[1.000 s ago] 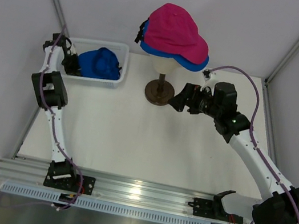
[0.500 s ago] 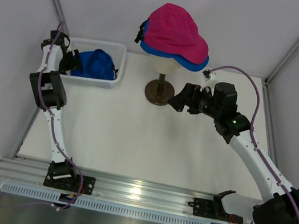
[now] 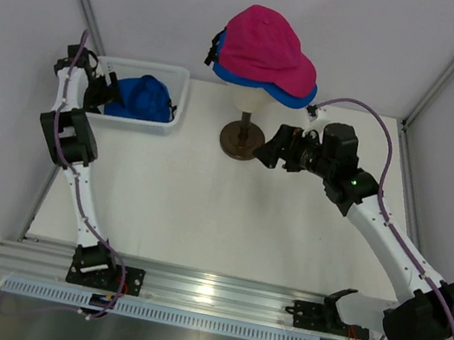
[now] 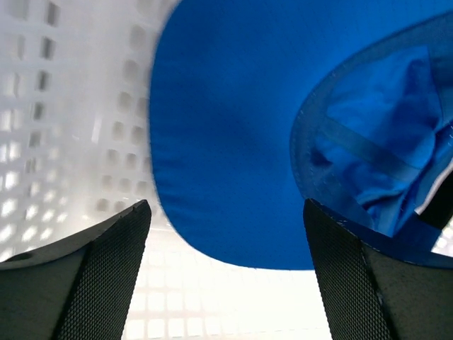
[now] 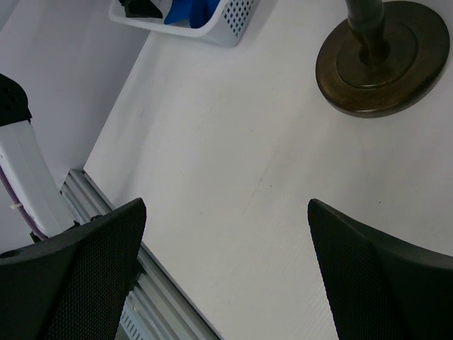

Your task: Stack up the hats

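Top external view: a pink hat (image 3: 263, 40) is stacked on a blue hat (image 3: 299, 98) atop the mannequin head (image 3: 249, 101). A third blue hat (image 3: 145, 96) lies unstacked in the far-left basket (image 3: 143, 123). The left claw (image 3: 111, 90) and right claw (image 3: 260, 151) both gape, empty.

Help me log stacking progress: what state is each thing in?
Magenta pink fabric cap: topmost on the mannequin head.
Blue fabric cap under it: worn on the head.
Second blue cap: loose in white mesh basket.
Left gripper: open, over that cap.
Right gripper: open, empty.
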Motion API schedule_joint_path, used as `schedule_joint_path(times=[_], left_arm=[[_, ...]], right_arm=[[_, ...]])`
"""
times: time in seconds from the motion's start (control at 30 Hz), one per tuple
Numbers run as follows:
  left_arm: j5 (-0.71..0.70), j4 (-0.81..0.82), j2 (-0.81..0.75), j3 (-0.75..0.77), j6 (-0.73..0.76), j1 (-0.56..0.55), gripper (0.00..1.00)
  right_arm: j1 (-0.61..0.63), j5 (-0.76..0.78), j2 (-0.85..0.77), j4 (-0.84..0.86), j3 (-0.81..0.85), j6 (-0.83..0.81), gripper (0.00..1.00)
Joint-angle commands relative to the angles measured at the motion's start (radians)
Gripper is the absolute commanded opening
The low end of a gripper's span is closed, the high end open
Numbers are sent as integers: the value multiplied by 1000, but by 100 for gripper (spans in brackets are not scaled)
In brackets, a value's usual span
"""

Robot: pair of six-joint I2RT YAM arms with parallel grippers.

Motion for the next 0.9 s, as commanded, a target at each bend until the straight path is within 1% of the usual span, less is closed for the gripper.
schedule_joint_path(times=[0.0, 0.03, 0.1, 0.13, 0.33, 0.37, 0.43, 0.47, 0.53, 0.6, 0.67, 0.77, 0.87], left_arm=[[85, -35, 17, -1, 26, 26, 91], [125, -33, 12, -28, 24, 23, 90], [119, -44, 2, -32, 24, 6, 88], [82, -47, -3, -33, 27, -5, 88], [-16, -33, -63, -12, 18, -102, 89], [-60, -29, -70, -10, 16, -121, 89], [-94, -27, -92, -12, 16, -140, 89], [-149, -30, -100, -13, 15, -157, 89], [-209, -33, -130, -21, 16, -175, 89], [-246, -14, -161, -56, 7, -204, 89], [-248, 11, -210, -90, -11, -232, 89], [-179, 55, -239, -145, -36, -255, 90], [-154, 40, -198, -132, -56, -281, 90]], right_arm=[[10, 2, 17, 32, 51, -1, 100], [10, 2, 17, 31, 53, -2, 99], [10, 3, 19, 31, 54, -2, 100], [12, 5, 19, 29, 54, -5, 99], [12, 12, 14, 20, 51, -10, 100], [12, 16, 13, 20, 50, -11, 100], [12, 22, 6, 19, 42, -13, 99], [12, 25, 3, 19, 39, -14, 99], [10, 25, -1, 23, 33, -16, 100], [12, 25, -6, 25, 28, -18, 100], [12, 26, -7, 29, 21, -18, 99], [12, 20, -10, 32, 11, -19, 99], [12, 26, -26, 29, 1, -22, 99]])
